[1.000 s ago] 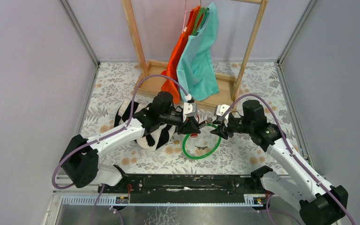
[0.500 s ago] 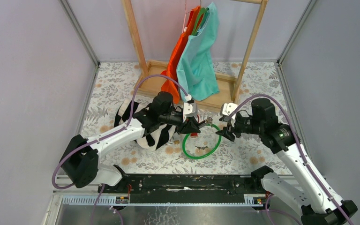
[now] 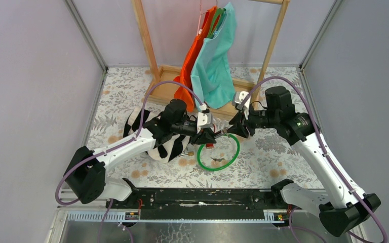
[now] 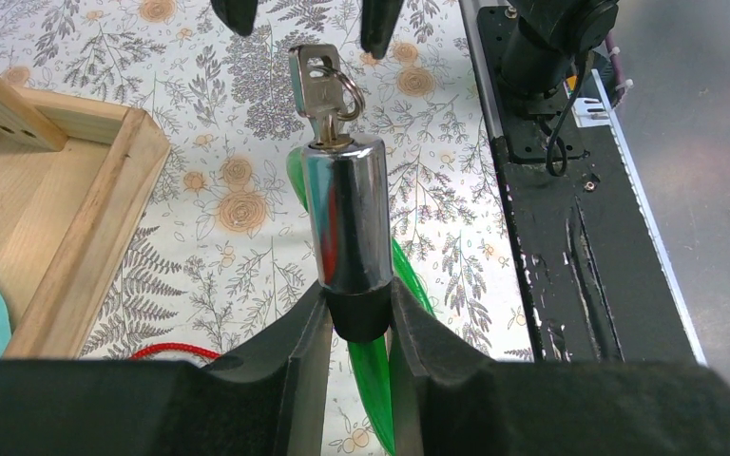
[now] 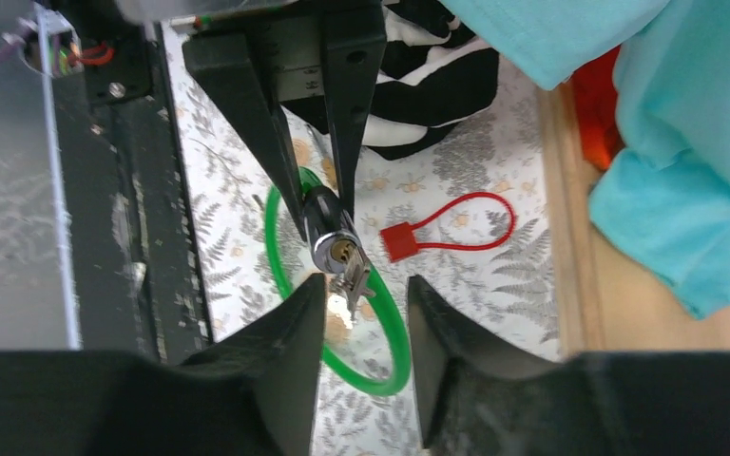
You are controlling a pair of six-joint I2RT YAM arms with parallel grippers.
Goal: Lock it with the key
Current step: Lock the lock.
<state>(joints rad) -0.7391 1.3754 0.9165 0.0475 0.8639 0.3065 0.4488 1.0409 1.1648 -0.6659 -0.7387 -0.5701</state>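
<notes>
A chrome lock cylinder [image 4: 347, 223] on a green cable loop [image 3: 216, 169] is held off the table, with my left gripper [image 4: 359, 304] shut on its black base. A silver key [image 4: 318, 90] with a split ring sticks out of the cylinder's end. My right gripper [image 5: 366, 294] is open, and the key [image 5: 352, 280] sits just beyond its fingertips. From above, the left gripper [image 3: 210, 136] and right gripper [image 3: 231, 130] face each other over the loop.
A red cable seal [image 5: 401, 242] lies on the floral cloth beside the loop. Behind stands a wooden rack [image 3: 243, 93] with teal [image 3: 215, 61] and orange [image 3: 192, 55] garments. A black-and-white striped cloth [image 3: 154, 134] lies under the left arm.
The right arm drew back to the right, then lifted and swung in again, so its fingers now sit near the key. The left arm and the lock stayed still.
</notes>
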